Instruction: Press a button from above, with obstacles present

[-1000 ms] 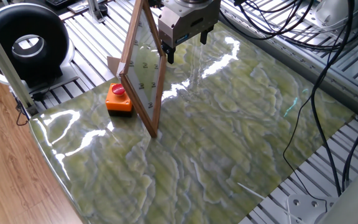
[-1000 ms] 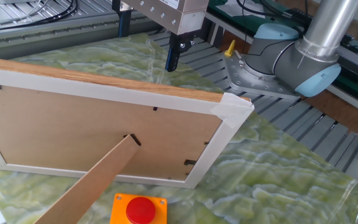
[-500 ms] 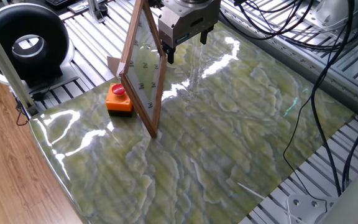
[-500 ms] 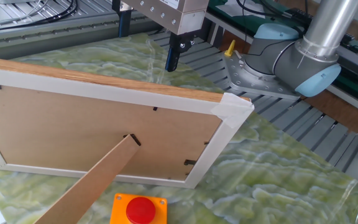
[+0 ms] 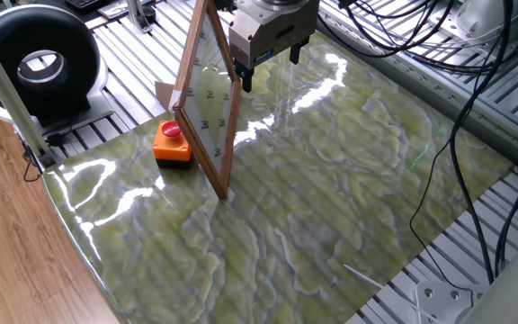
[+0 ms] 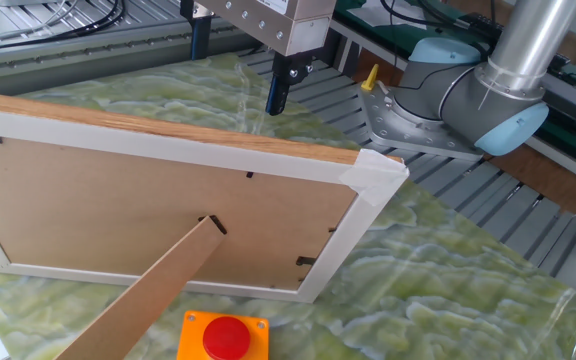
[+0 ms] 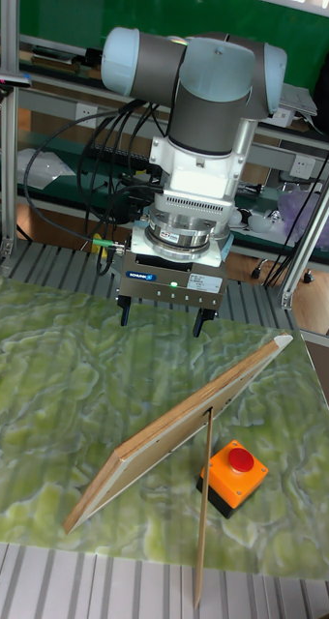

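Gripper (image 7: 161, 317) spread wide and empty, hovering over the green desk (image 5: 349, 180) on one side of the leaning framed panel (image 7: 184, 426). Red button (image 7: 240, 457) on its orange box just beside the panel's other side. Black ring-shaped device (image 5: 39, 58) off the desk's edge. Nothing moved since half a second ago.

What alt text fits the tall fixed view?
A robot arm's open hand hangs above a green marbled table, behind a leaning wood-framed panel. On the panel's near side sits a red button on an orange box, with nothing touching it.
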Robot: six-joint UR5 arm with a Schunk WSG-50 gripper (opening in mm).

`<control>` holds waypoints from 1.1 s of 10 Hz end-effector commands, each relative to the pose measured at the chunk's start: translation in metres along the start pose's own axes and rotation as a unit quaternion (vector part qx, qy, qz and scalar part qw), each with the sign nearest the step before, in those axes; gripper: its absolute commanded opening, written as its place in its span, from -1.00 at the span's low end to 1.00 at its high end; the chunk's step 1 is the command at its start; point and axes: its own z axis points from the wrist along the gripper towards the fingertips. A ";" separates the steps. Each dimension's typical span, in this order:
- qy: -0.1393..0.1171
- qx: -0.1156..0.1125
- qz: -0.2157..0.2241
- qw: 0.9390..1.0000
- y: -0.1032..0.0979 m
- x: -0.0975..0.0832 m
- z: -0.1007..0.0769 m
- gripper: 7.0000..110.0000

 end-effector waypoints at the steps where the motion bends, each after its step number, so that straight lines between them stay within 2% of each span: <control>1: 0.007 0.062 -0.053 0.997 -0.028 0.001 -0.001 0.94; 2: 0.006 0.060 -0.051 0.997 -0.027 0.000 0.000 -1.00; 11: 0.007 0.063 -0.048 0.997 -0.026 0.002 -0.003 -1.00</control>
